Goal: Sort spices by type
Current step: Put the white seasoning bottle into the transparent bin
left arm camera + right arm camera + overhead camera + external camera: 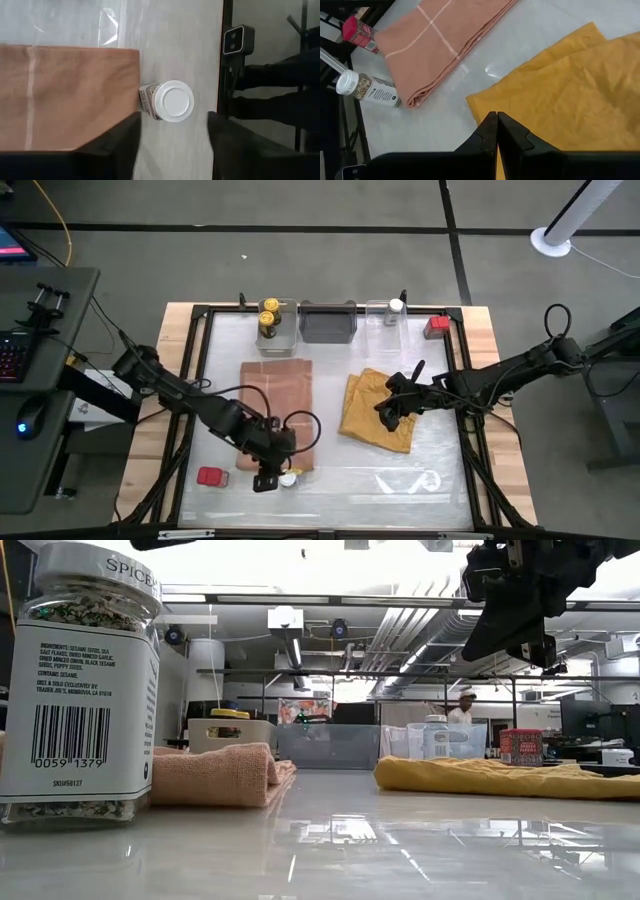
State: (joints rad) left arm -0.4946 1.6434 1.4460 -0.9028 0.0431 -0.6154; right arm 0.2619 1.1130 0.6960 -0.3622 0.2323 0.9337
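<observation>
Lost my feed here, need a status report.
Left gripper open above white-topped shaker, standing beside pink cloth. Right gripper shut, empty, over mustard cloth. Nothing blocking.

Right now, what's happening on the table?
The left gripper hangs open directly over a white-topped shaker standing by the pink cloth at the near edge, not gripping it. A red tin sits beside it. The right gripper waits shut above the mustard cloth. Yellow-lidded jars, another shaker and a second tin are at the far edge.

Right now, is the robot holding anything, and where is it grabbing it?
Nothing is held. The left gripper hangs open above the white-topped shaker, not touching it. The right gripper is shut, empty, over the mustard cloth.
</observation>
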